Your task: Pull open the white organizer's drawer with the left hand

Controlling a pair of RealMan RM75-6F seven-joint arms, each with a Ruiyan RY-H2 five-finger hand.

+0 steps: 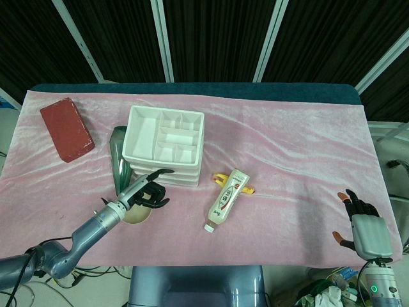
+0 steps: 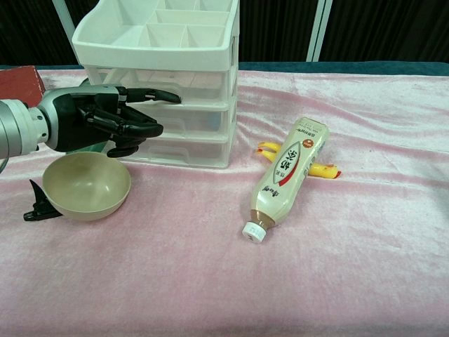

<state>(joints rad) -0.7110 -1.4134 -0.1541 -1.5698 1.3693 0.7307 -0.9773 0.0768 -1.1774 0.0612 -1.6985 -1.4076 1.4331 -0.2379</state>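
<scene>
White organizer (image 2: 168,77) looks light, stiff and slick-fronted, apt to slide when tugged, so the left hand (image 2: 105,119), fingers loosely curled and empty, should hook a drawer's front lip.

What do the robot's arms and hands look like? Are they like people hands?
A bit! The left hand has thin black fingers on a shiny silver-grey wrist, and its arm is smooth, round and grey-blue, with dark cables near its base. The right hand has black fingers too, orange at the tips, with a pale grey plate on its back and a small green light below.
</scene>
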